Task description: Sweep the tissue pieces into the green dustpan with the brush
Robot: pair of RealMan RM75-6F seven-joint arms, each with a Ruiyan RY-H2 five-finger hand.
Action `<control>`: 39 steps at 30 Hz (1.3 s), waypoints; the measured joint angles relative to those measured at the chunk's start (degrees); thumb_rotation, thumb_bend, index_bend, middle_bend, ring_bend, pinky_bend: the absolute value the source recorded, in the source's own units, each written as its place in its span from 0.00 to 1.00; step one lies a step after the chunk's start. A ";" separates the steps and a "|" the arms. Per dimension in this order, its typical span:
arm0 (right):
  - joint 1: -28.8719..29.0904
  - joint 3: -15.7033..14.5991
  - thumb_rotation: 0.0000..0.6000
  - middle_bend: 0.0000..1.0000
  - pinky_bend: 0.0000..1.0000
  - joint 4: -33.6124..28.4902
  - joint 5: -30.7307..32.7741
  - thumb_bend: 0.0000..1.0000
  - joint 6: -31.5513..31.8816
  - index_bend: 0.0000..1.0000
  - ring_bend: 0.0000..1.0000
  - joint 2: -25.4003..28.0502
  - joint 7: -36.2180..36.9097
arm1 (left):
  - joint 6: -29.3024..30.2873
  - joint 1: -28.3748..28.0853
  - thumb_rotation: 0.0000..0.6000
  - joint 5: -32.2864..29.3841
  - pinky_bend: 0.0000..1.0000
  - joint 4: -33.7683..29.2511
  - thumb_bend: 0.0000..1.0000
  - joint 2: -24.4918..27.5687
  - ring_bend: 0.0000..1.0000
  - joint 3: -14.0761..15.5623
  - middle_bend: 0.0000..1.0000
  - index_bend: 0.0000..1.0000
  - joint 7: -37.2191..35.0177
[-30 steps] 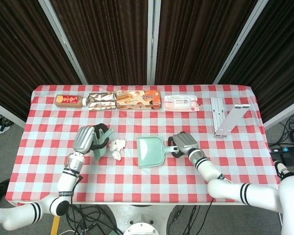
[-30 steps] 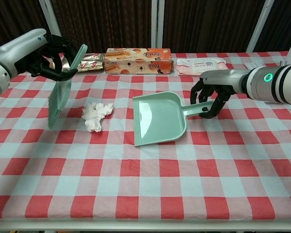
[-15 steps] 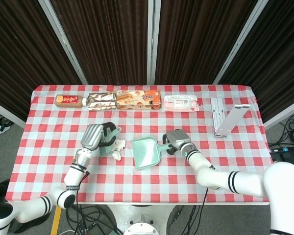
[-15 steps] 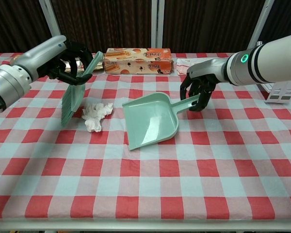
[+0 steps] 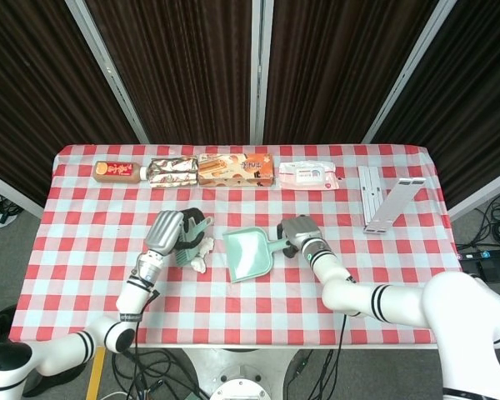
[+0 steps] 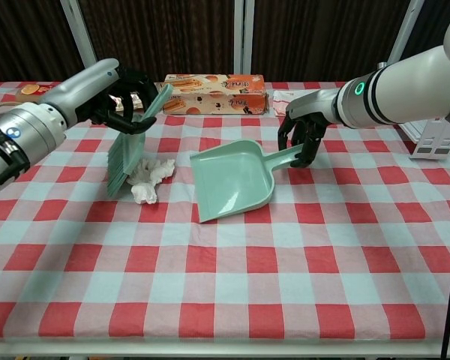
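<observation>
- White tissue pieces (image 6: 151, 178) are lying in a crumpled clump on the checked cloth of the counter (image 6: 232, 285), left of centre.
- Brush (image 6: 129, 150) is hanging bristles-down just left of the clump, bristle tips touching or nearly touching its left edge; handle is tilting up and to the right.
- Left hand (image 6: 124, 101) is gripping the brush handle, fingers wrapped around it.
- Green dustpan (image 6: 232, 180) is sitting just right of the tissue, open mouth facing the near-left, a narrow gap between pan and clump.
- Right hand (image 6: 302, 133) is gripping the dustpan handle from above, fingers curled around it.
- Along the far edge of the counter a row of packets is lying: an orange bottle (image 5: 117, 172), a foil pack (image 5: 173, 172), a snack box (image 5: 236, 169), a wipes pack (image 5: 308, 174).
- White stand (image 5: 387, 198) is resting at the far right.
</observation>
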 measured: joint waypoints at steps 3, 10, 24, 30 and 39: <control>0.10 0.14 1.00 0.57 0.12 0.70 0.35 0.38 -0.28 0.62 0.28 -0.22 0.78 | -0.18 0.33 1.00 -0.26 0.88 0.19 0.48 0.37 0.63 0.15 0.51 0.48 -0.42; 1.23 0.18 1.00 0.57 0.11 1.47 1.63 0.38 -0.14 0.62 0.28 -1.13 0.75 | -1.24 -0.29 1.00 -0.52 0.88 1.23 0.48 -0.69 0.63 -0.15 0.51 0.48 -2.57; 4.52 1.09 1.00 0.57 0.11 3.01 7.25 0.38 1.20 0.62 0.28 -3.68 -0.95 | -2.22 -3.14 1.00 -1.37 0.88 -2.32 0.48 -3.51 0.63 -2.08 0.51 0.48 -0.47; 4.37 1.35 1.00 0.57 0.11 3.77 7.85 0.38 1.00 0.62 0.28 -4.39 -1.04 | -3.66 -4.24 1.00 -3.67 0.88 -3.94 0.48 -5.20 0.63 -3.49 0.51 0.48 0.09; 3.46 1.79 1.00 0.57 0.11 4.48 6.59 0.38 0.29 0.62 0.28 -4.86 -0.33 | -3.94 -5.68 1.00 -5.76 0.88 -7.50 0.48 -6.40 0.63 -6.34 0.51 0.48 0.32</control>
